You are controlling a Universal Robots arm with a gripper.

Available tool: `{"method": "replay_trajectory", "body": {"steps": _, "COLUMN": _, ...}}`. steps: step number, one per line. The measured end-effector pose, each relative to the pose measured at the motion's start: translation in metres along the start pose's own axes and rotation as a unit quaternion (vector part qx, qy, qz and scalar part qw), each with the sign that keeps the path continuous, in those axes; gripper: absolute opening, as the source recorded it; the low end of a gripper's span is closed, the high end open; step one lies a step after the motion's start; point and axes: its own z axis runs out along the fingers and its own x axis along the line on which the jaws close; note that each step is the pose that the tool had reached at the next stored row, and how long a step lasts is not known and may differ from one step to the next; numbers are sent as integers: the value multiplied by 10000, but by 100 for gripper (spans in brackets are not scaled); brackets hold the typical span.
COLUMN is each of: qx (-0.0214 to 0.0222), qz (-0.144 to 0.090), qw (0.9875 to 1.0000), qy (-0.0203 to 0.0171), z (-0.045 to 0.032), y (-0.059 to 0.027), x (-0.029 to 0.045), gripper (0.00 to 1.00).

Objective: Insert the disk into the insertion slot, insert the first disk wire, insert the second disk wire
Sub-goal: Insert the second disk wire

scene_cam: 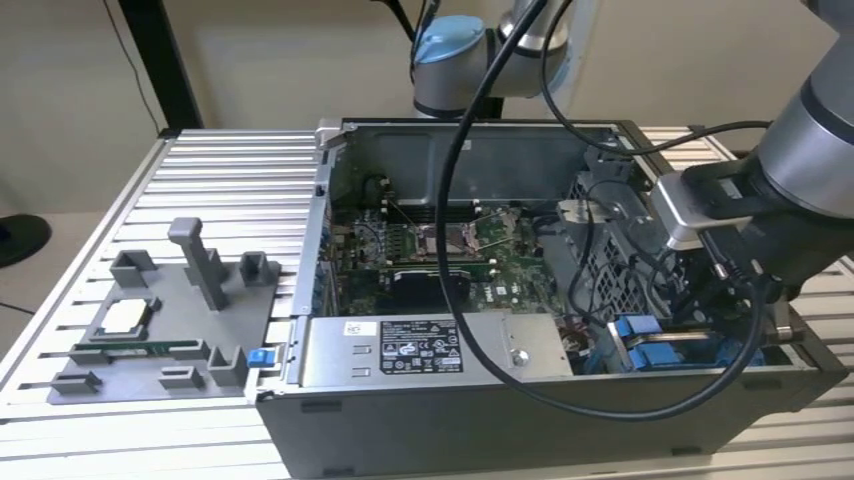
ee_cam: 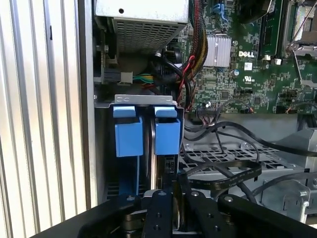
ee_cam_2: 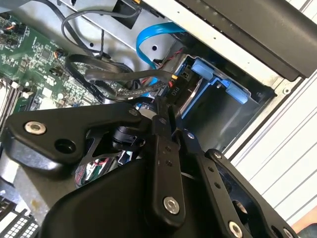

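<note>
On the slatted metal surface [scene_cam: 227, 170], at the exterior view's left, lies one grey fixture tray [scene_cam: 147, 330] with several upright posts and a few small parts set in it. Next to it stands one open computer case [scene_cam: 441, 420]. Inside it are one silver power supply box [scene_cam: 427, 350] with a white printed label and one green motherboard [scene_cam: 441, 250]. At the exterior view's right is the grey perforated drive cage [scene_cam: 607, 270], where one of the two robot arms [scene_cam: 814, 140] reaches down.

In the first wrist view the insertion slot [ee_cam: 144, 99] shows at the cage's metal rim, with two blue tabs side by side — one [ee_cam: 128, 131] and the other [ee_cam: 167, 131]. The disk [ee_cam: 166, 163] sits already pushed into the bay under the second tab, its dark edge facing out. The tool [ee_cam: 174, 187] is just beside that edge.

In the second wrist view the tool's fingers are drawn together on a black plug [ee_cam_2: 173, 89] that bears a small white marking, right at the disk's end inside its blue frame [ee_cam_2: 205, 69]. One flat blue cable [ee_cam_2: 148, 44] loops behind, and a bundle of black wires [ee_cam_2: 109, 79] crosses toward the board. The board and the power supply both carry printed labels — none is read off here.
</note>
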Motion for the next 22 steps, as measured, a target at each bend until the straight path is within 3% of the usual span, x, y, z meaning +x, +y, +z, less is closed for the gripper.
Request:
{"method": "replay_trajectory", "body": {"steps": 1, "qx": 0, "qz": 0, "qw": 10000, "qy": -7, "z": 5, "y": -1, "x": 0, "gripper": 100}}
{"method": "replay_trajectory", "body": {"steps": 4, "qx": 0, "qz": 1, "qw": 10000, "qy": -2, "z": -13, "y": -3, "x": -2, "gripper": 100}}
{"method": "replay_trajectory", "body": {"steps": 14, "qx": 1, "qz": 5, "qw": 10000, "qy": 2, "z": -447, "y": -44, "x": -84, "gripper": 100}}
{"method": "replay_trajectory", "body": {"steps": 19, "qx": 1, "qz": 5, "qw": 10000, "qy": -1, "z": -485, "y": -48, "x": -91, "gripper": 100}}
{"method": "replay_trajectory", "body": {"steps": 20, "qx": 1, "qz": 5, "qw": 10000, "qy": 1, "z": -489, "y": -48, "x": -91, "gripper": 0}}
{"method": "replay_trajectory", "body": {"steps": 22, "qx": 1, "qz": 5, "qw": 10000, "qy": 0, "z": -492, "y": -48, "x": -92, "gripper": 0}}
